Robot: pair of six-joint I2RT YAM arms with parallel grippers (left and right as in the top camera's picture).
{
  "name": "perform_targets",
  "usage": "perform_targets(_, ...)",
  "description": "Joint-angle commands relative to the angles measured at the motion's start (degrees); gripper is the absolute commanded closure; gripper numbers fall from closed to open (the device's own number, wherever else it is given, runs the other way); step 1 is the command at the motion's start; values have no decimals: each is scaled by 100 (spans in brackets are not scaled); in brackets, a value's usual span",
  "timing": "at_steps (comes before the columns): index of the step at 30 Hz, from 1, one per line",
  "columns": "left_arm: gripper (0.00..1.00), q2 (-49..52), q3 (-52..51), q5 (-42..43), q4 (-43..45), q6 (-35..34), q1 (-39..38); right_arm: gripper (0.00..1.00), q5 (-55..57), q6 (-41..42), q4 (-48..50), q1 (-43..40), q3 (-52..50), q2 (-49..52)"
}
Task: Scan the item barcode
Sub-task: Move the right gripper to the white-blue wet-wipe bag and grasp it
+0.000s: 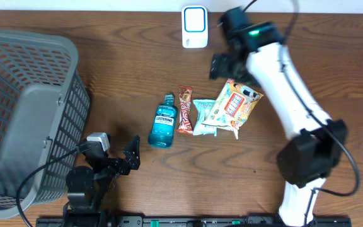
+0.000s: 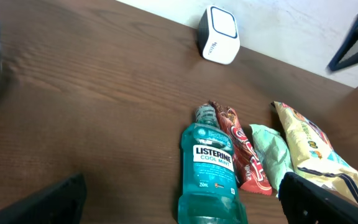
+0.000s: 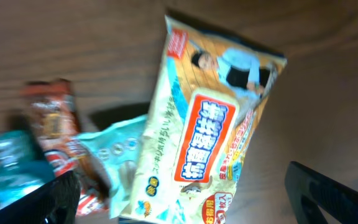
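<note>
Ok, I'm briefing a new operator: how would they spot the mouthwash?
Find the grey basket at the table's left; right of it lies a row of four items. The Listerine bottle is the leftmost, beside a red snack bar: the only clear teal bottle among flat packets.

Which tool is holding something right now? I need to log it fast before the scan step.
Left tool: open, holding nothing.
Right tool: open, holding nothing, above the yellow pack of wipes.
</note>
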Motion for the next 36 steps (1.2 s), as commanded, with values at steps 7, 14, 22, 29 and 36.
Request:
perform_targets(7, 2, -9, 22, 50, 0, -11, 28, 9, 909, 1172, -400, 481, -22, 1134)
perform_targets(14, 2, -9, 22, 50, 0, -11, 28, 10, 935, 1102, -533, 509, -22, 1556)
perform_targets(22, 2, -9, 22, 50, 0, -11, 28, 26, 935, 885, -754, 509, -22, 2396)
perform_targets(29, 2, -9, 22, 50, 0, -11, 28, 62, 964, 684, -964, 498, 17, 2511)
perform_targets(36, 2, -9, 22, 50, 0, -11, 28, 99, 885, 129, -1272, 492, 234, 2498)
